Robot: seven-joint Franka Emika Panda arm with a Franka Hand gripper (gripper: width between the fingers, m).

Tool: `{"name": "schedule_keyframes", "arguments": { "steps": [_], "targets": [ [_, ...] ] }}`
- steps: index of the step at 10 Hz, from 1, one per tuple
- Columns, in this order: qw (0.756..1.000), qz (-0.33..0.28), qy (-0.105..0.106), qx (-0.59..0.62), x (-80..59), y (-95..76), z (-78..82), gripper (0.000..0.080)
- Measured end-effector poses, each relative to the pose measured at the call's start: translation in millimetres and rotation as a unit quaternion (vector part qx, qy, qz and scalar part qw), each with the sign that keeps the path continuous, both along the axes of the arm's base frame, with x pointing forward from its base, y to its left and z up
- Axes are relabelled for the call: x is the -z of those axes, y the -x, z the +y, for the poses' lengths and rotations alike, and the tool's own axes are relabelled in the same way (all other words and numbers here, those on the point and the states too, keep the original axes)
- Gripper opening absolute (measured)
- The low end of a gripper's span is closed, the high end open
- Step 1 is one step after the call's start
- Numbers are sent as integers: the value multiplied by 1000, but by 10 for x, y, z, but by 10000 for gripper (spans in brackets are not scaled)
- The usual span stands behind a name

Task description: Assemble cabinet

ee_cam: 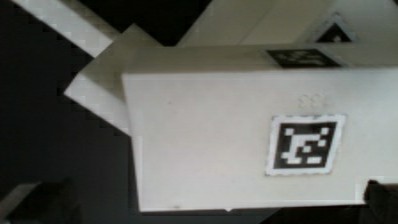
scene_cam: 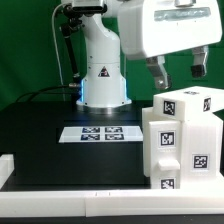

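The cabinet [scene_cam: 184, 140] is a large white box with black-and-white tags on its faces, standing at the exterior view's right near the front of the black table. A smaller tagged white block [scene_cam: 190, 100] sits on its top. My gripper [scene_cam: 178, 72] hangs just above the cabinet, jaws wide apart and empty. In the wrist view the smaller block's top face [ee_cam: 214, 120] fills most of the frame, with one tag [ee_cam: 308, 145] on it and another tag [ee_cam: 302, 57] farther off. The dark fingertips [ee_cam: 36, 202] show at the frame's corners, on either side of the block.
The marker board [scene_cam: 100, 132] lies flat on the table in front of the robot base [scene_cam: 102, 75]. A white raised rim [scene_cam: 70, 195] runs along the table's front, with a white block [scene_cam: 4, 165] at its left end. White edges [ee_cam: 71, 30] show beyond the cabinet.
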State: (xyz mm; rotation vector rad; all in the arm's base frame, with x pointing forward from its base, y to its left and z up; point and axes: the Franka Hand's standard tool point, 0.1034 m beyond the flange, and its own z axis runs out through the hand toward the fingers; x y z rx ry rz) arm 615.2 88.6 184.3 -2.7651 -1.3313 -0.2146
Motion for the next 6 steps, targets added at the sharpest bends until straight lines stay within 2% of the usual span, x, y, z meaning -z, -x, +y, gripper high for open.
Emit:
{"name": "schedule_keyframes", "arguments": {
  "steps": [1,3,6],
  "targets": [
    [997,-6,27,-66,23,-13,29,797],
    [989,-8,68,-133,82,-14,95,797],
    [971,-13,83,-222,87,-22,31,797]
  ]
}}
